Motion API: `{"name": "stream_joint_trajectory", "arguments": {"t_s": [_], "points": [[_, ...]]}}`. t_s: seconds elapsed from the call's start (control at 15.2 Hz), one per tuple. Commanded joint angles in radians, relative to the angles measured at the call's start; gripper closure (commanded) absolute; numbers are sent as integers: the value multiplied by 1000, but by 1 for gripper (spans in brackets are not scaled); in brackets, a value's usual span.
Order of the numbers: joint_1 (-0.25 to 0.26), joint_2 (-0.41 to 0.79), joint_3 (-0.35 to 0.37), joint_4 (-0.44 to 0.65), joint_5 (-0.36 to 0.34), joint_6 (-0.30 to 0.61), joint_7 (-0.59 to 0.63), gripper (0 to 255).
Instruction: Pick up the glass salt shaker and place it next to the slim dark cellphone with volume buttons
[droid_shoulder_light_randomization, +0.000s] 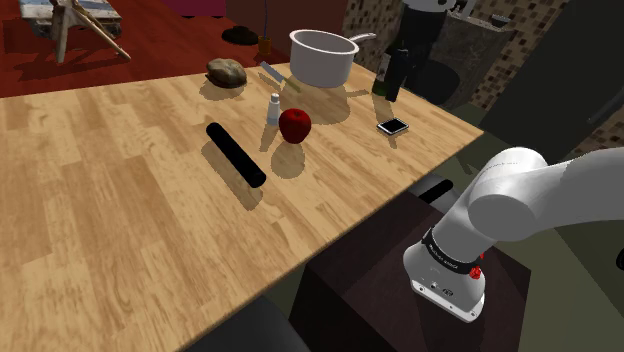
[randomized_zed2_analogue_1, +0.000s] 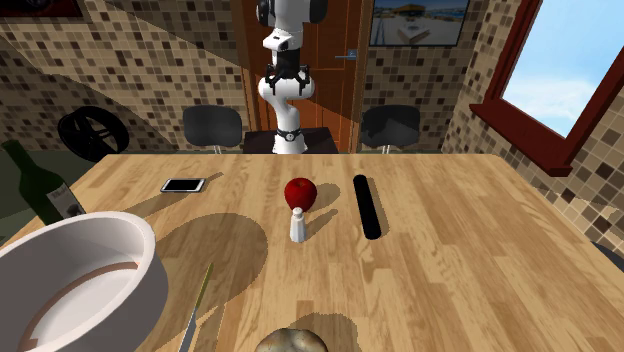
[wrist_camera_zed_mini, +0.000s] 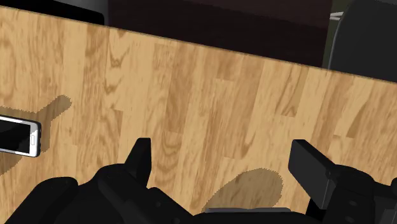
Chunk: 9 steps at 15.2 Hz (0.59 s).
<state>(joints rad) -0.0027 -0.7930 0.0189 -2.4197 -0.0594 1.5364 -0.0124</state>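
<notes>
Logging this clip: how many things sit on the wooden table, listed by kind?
Pot: 1
Bottle: 1
Phone: 1
Apple: 1
Salt shaker: 1
Black cylinder: 1
Brown lump: 1
Knife-like utensil: 1
Total: 8

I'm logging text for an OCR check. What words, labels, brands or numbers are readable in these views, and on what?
Nothing here can be read as text.
Black band near the arm's end: faint pale lettering, too small to read.
Dark bottle: a pale label, no legible words.
Cellphone: no legible brand or number.
</notes>
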Motion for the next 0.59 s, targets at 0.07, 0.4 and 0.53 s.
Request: {"name": "stream_joint_trajectory", "arguments": {"t_s": [0.07, 0.4, 0.53], "points": [[0, 36, 1, 7, -2, 30, 1, 0], [-3, 222, 4, 63, -11, 165, 8, 0], [-5, 299, 6, 95, -16, 212, 10, 0]]}}
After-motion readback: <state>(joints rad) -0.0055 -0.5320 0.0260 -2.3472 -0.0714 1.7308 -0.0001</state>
